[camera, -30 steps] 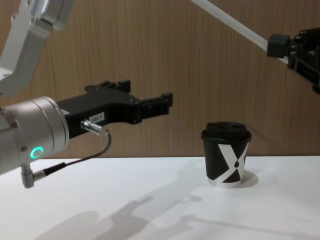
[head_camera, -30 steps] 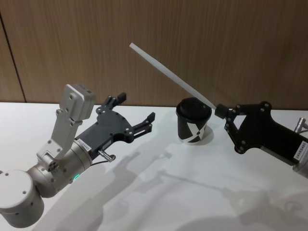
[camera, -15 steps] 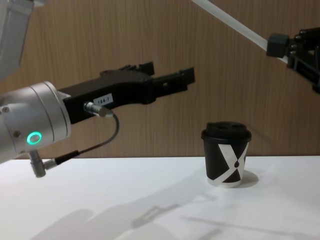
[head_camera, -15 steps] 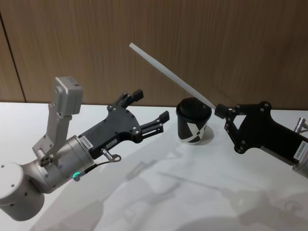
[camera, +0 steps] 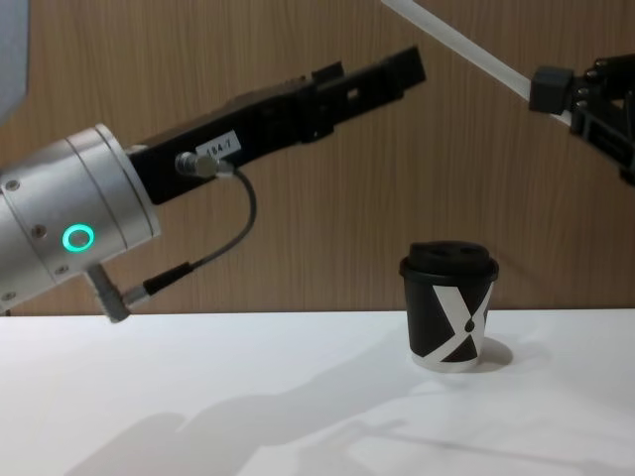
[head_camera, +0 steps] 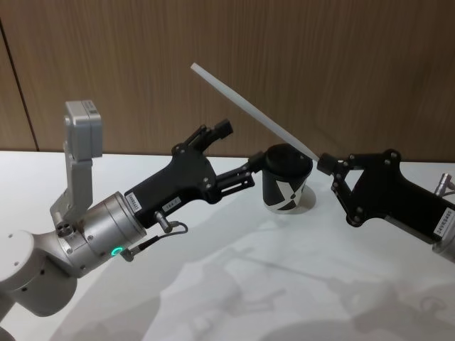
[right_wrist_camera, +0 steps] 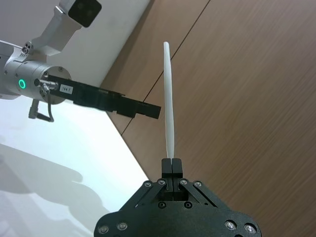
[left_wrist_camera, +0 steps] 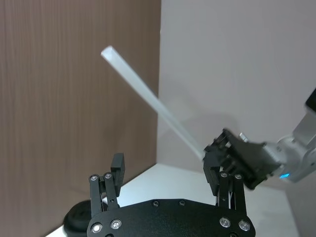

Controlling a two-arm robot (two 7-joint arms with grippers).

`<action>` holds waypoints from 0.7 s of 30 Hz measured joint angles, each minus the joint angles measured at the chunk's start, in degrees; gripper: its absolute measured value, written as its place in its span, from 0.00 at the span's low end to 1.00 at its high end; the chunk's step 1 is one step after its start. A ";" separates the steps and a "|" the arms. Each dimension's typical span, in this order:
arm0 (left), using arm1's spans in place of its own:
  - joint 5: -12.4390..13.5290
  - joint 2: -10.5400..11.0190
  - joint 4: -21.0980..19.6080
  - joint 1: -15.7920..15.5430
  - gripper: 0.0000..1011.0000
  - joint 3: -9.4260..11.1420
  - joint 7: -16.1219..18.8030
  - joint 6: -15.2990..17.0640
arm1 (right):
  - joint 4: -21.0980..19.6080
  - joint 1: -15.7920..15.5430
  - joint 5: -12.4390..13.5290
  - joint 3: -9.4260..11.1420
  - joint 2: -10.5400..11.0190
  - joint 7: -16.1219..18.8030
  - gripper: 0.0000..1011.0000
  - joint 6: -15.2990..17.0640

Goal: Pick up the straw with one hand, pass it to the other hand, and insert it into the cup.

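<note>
At the right of the frame the all-black right pincer is closed on the lower end of the white straw. The straw slants up and left across the wood-panelled wall to its free end in the upper middle. Just left of the pinched end and slightly lower, the lidded black cup stands on the white bench. From the lower left the left pincer (silver wrist, green ring glowing) reaches toward the centre, fingers spread apart. Its upper fingertip sits below the straw's shaft, and its lower one overlaps the cup's left edge.
</note>
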 joint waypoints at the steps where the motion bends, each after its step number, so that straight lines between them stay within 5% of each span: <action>1: -0.46 -0.21 0.16 -0.08 0.99 -0.03 -0.35 -0.10 | 0.00 0.00 0.00 0.00 0.00 0.00 0.01 0.00; 21: -8.25 -3.26 2.53 -0.85 0.99 -0.53 -3.21 -1.21 | 0.00 0.00 -0.01 0.00 0.00 -0.01 0.01 0.00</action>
